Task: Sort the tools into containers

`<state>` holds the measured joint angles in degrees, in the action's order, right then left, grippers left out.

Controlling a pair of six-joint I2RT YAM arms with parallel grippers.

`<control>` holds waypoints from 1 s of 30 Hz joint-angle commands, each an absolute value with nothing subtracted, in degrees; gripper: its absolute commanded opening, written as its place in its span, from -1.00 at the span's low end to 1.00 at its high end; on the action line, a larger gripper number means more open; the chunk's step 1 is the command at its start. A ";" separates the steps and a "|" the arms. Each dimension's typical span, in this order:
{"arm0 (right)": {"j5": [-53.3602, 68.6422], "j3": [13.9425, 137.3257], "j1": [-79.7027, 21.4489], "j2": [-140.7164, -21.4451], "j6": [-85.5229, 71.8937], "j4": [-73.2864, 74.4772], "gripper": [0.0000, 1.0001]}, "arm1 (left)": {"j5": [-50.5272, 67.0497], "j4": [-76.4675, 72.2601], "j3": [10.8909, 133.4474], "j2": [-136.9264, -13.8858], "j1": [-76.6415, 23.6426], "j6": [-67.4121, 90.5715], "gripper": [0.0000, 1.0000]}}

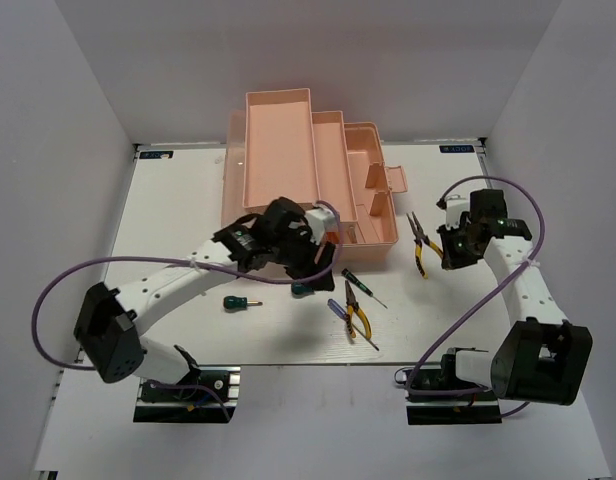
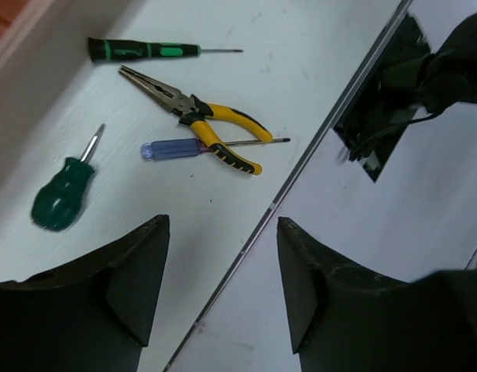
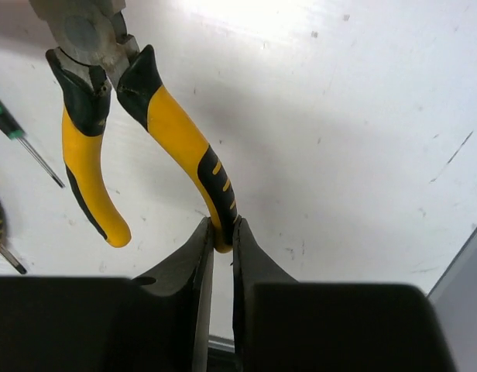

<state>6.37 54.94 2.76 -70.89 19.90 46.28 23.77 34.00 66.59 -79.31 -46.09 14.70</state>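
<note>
right tool (image 3: 221, 232) is pinched narrow on the end of one handle of the yellow-and-black pliers (image 3: 176, 132), which hang above the tabletop (image 3: 362, 116) just right of the pink toolbox (image 1: 373, 233). left tool (image 2: 219, 256) hangs wide, holding nothing, beside a stubby green screwdriver (image 2: 64, 194). beyond it second pliers (image 2: 215, 128) cross a blue-handled screwdriver (image 2: 169, 149), then comes a thin dark screwdriver (image 2: 145, 50). the tabletop's near edge runs close beside them.

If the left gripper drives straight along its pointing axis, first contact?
Probably the yellow-handled pliers crossing the blue-handled screwdriver, ahead of the open left gripper; depth unclear, maybe bare table first.
</note>
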 commanded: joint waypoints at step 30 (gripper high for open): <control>7.73 94.31 -15.47 -101.52 5.89 41.13 0.03 | 0.88 29.97 73.47 -104.68 -63.72 21.18 0.44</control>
<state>9.17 90.76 -15.75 -103.28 6.76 41.89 2.96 29.30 71.02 -104.64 -63.35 20.32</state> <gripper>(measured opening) 0.458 0.723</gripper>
